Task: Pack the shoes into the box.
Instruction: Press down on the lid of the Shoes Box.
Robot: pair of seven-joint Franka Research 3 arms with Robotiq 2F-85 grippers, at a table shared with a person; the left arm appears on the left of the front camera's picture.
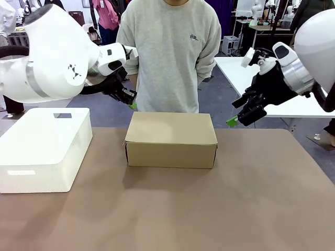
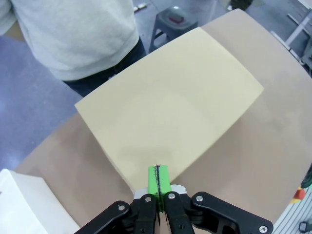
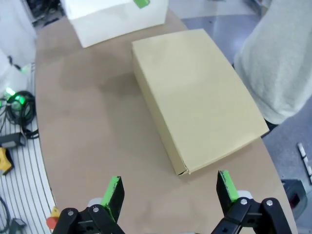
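The tan cardboard box (image 1: 171, 138) stands shut near the table's far edge, its flat lid down; it also shows as the box (image 2: 170, 102) and the box (image 3: 197, 95) in the wrist views. The shoes are hidden. My left gripper (image 1: 132, 103) hangs above the box's near left corner, its green pads (image 2: 158, 179) pressed together on nothing. My right gripper (image 1: 234, 120) hovers off the box's right end, fingers (image 3: 113, 192) spread wide apart and empty.
A white rounded plastic box (image 1: 43, 148) sits at the table's left. A person in a grey sweatshirt (image 1: 168, 52) stands behind the cardboard box at the far edge. The brown tabletop (image 1: 209, 209) stretches bare toward the front. A white table (image 1: 246, 73) stands at back right.
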